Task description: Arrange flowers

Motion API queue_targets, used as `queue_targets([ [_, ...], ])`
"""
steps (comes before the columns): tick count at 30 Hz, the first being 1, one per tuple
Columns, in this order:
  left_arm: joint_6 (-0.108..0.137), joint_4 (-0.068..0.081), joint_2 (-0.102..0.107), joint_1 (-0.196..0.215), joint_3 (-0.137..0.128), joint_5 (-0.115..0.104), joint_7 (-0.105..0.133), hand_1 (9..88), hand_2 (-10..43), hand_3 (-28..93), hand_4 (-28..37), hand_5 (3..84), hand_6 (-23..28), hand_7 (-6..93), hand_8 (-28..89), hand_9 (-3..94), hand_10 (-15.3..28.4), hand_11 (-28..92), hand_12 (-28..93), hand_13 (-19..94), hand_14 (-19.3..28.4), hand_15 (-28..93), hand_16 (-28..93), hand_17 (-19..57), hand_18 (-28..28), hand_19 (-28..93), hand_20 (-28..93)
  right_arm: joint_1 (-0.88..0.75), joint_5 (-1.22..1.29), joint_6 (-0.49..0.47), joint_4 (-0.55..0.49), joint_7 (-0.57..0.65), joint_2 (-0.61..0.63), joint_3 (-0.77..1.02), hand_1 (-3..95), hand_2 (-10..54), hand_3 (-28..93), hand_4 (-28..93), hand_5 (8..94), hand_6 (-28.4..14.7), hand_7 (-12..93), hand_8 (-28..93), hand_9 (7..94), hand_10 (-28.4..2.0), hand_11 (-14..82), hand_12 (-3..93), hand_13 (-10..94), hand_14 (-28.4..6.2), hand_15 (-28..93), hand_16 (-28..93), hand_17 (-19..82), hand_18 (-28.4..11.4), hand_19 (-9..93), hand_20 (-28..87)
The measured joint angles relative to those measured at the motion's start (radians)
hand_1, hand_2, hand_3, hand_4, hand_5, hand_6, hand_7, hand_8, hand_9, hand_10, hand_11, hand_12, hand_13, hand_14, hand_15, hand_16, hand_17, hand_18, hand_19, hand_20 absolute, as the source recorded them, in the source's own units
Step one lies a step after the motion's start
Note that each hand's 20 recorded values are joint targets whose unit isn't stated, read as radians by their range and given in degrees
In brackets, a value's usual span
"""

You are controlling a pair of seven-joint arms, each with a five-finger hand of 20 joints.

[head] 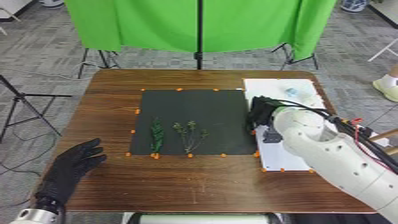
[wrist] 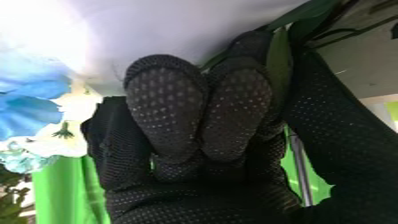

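Note:
My right hand (head: 262, 111) is over the line between the black mat (head: 191, 102) and the white board (head: 274, 162). In the right wrist view my right hand (wrist: 167, 107) has its fingers curled, and a long green leaf (wrist: 280, 62) passes between them and the thumb. Blue flowers (wrist: 28, 114) and white flowers (wrist: 64, 144) stand close by the hand there. On the mat lie a dark green leafy stem (head: 157, 135) and a thin branching sprig (head: 189, 136). My left hand (head: 78, 159) is above the table left of the mat, fingers relaxed.
A small pale blue item (head: 292, 92) is on the white board's far part. Orange tape pieces (head: 179, 89) edge the mat. Behind the table (head: 160, 187) hang green cloths (head: 151, 30), with stands at the floor.

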Motion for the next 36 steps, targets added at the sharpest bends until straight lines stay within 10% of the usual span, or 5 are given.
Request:
queue_targets([
  [3,0.000,0.000,0.000,0.000,0.000,0.000,0.000,27.0,4.7,73,-28.1,41.0,6.1,23.9,-12,37.6,15.1,30,15,30,18.0,48,-6,-6.8,24.1,60,-3,-0.024,-0.043,0.001,-0.032,0.012,0.007,0.011,25.4,-9.5,83,-28,81.0,0.4,68,-18,93.7,-6.2,56.1,21.8,92,-4.8,61,29,53,-20.6,93,59],
  [19,0.000,0.000,-0.001,0.004,0.000,0.000,0.008,27.0,4.7,73,-28.1,41.0,6.1,24.0,-12,37.6,15.0,30,15,30,17.9,48,-6,-6.8,24.1,60,-3,-0.124,-0.171,-0.060,-0.216,0.119,0.037,0.107,13.1,-9.5,69,-28,80.3,-0.3,64,-17,93.7,-6.9,54.5,24.2,90,-5.6,63,29,52,-21.5,93,62],
  [27,0.000,0.000,-0.001,0.005,0.001,-0.001,0.010,26.9,4.7,73,-28.1,40.9,6.0,24.1,-12,37.5,15.1,30,15,30,18.1,48,-6,-6.8,24.1,60,-3,-0.120,-0.205,-0.403,-0.250,0.247,0.034,0.128,13.6,-9.5,63,-28,80.6,-0.6,63,-16,93.7,-7.1,54.2,24.6,90,-5.7,64,28,52,-21.8,93,62],
  [36,0.000,0.001,0.000,0.008,0.002,-0.001,0.016,27.0,4.7,73,-28.1,40.9,6.1,24.0,-12,37.5,15.0,30,15,30,18.0,48,-6,-6.8,24.1,60,-3,-0.123,-0.115,-0.358,-0.241,0.248,0.016,0.134,16.6,-9.5,60,-28,81.0,-0.5,62,-16,93.7,-7.2,54.1,24.7,90,-5.7,64,28,52,-21.6,93,62],
])
